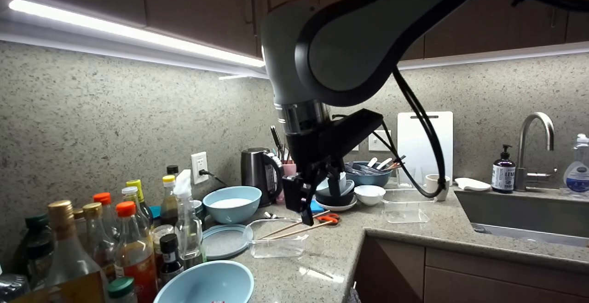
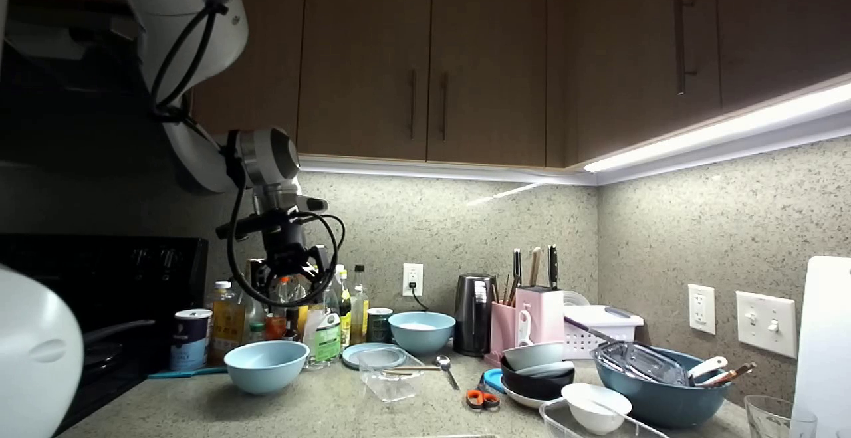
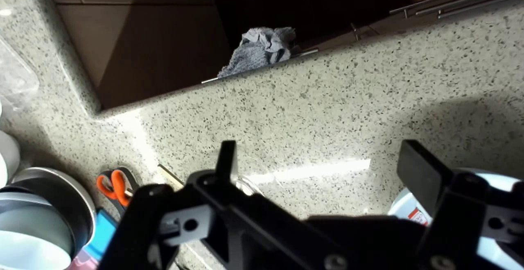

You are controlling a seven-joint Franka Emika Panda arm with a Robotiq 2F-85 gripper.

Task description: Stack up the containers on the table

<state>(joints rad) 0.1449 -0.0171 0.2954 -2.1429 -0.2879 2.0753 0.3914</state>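
Observation:
My gripper [image 1: 318,206] is open and empty, held above the countertop [image 3: 294,98]; it also shows in the wrist view [image 3: 315,159]. A pale blue bowl [image 2: 266,366] stands nearest the stove; in the wrist view this bowl [image 3: 401,204] is partly hidden behind a finger. A second pale blue bowl [image 1: 232,208] stands by the kettle, beside a flat pale blue dish [image 1: 225,242]. A dark bowl [image 2: 537,381] holds paler bowls on a white dish. A small white bowl [image 2: 596,408] sits beside them. A clear container [image 1: 278,248] lies below the gripper.
Bottles [image 1: 133,243] crowd the wall side. A kettle [image 2: 473,315], pink knife block [image 2: 542,315] and large blue bowl of utensils [image 2: 665,385] stand at the back. Orange scissors [image 3: 116,186] and chopsticks [image 1: 294,229] lie on the counter. A sink [image 1: 529,215] lies beyond the corner.

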